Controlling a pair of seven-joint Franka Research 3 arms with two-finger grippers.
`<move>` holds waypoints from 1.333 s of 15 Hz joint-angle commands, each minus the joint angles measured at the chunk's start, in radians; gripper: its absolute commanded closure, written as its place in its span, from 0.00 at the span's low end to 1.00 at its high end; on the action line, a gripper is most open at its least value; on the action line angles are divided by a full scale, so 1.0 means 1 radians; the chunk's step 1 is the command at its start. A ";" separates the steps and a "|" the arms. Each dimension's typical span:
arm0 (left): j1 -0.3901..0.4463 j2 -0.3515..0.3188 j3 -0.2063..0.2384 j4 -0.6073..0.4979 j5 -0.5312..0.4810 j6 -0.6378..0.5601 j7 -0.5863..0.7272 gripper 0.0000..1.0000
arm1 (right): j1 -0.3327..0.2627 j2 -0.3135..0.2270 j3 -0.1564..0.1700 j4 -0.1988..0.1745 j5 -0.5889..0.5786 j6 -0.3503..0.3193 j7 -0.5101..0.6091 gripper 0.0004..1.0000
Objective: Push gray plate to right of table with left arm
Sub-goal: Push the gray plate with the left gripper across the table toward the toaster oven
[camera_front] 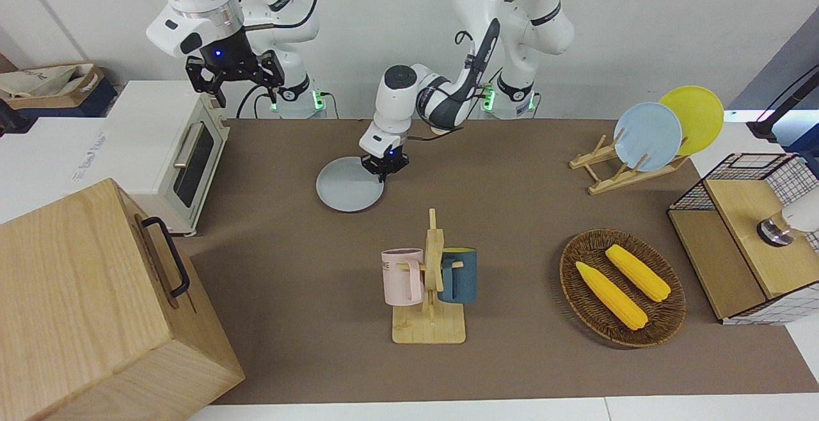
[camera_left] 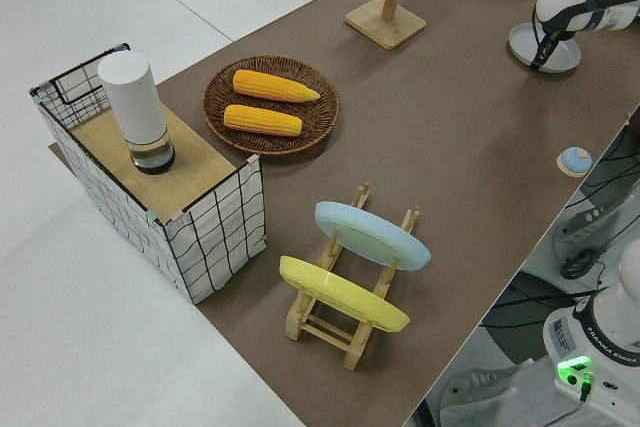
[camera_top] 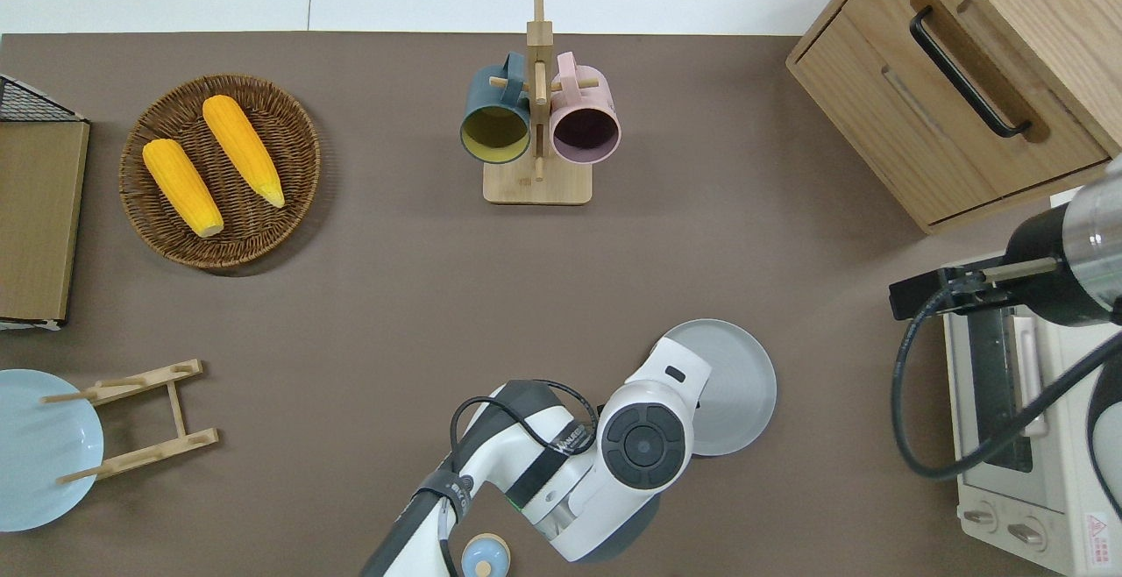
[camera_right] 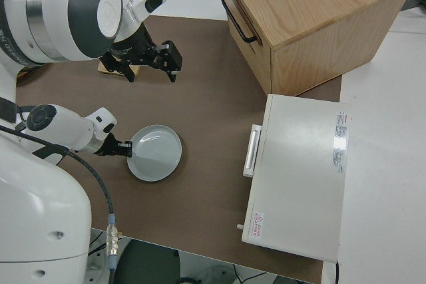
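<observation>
- The round, shallow, pale bluish-gray plate point(camera_front: 349, 185) lies flat on the long brown-covered table point(camera_front: 512, 216), near the robots' edge, between the wooden mug rack point(camera_front: 430, 286) and the white toaster oven point(camera_front: 167, 152)
- The left arm's black two-finger gripper point(camera_front: 382, 166) is down at the plate's rim on the side toward the left arm's end; its fingers are closed
- The right arm is parked

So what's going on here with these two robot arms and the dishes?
The left arm's end effector is down at the edge of the gray plate, on the side toward the left arm's end of the brown table. The plate lies flat, nearer the toaster oven than the plate rack. The right arm is parked.
</observation>
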 commanded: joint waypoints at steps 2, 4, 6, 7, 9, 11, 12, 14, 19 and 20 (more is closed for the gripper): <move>-0.035 0.061 0.008 0.053 -0.001 0.001 -0.034 0.80 | -0.011 -0.008 0.006 -0.001 0.008 -0.012 -0.003 0.02; -0.028 0.053 0.009 0.053 -0.001 -0.020 -0.030 0.07 | -0.011 -0.008 0.006 0.001 0.008 -0.012 -0.001 0.02; -0.023 0.027 0.018 0.053 0.000 -0.076 -0.019 0.01 | -0.011 -0.008 0.004 0.001 0.010 -0.012 -0.003 0.02; -0.020 0.009 0.021 0.053 -0.001 -0.092 -0.002 0.01 | -0.011 -0.008 0.006 0.001 0.008 -0.012 -0.003 0.02; 0.005 -0.034 0.023 0.052 -0.001 -0.146 0.025 0.01 | -0.011 -0.008 0.006 0.001 0.008 -0.012 -0.003 0.02; 0.050 -0.083 0.021 0.050 -0.010 -0.206 0.074 0.01 | -0.011 -0.008 0.006 0.001 0.008 -0.012 -0.003 0.02; 0.075 -0.112 0.021 0.046 -0.015 -0.238 0.111 0.01 | -0.011 -0.008 0.006 -0.001 0.008 -0.012 -0.003 0.02; 0.136 -0.171 0.021 0.041 -0.046 -0.313 0.198 0.01 | -0.011 -0.008 0.006 0.001 0.008 -0.012 -0.001 0.02; 0.349 -0.313 0.025 0.043 -0.133 -0.537 0.514 0.01 | -0.011 -0.008 0.006 0.001 0.008 -0.012 -0.003 0.02; 0.383 -0.333 0.025 0.049 -0.133 -0.578 0.554 0.01 | -0.011 -0.008 0.006 -0.001 0.008 -0.012 -0.001 0.02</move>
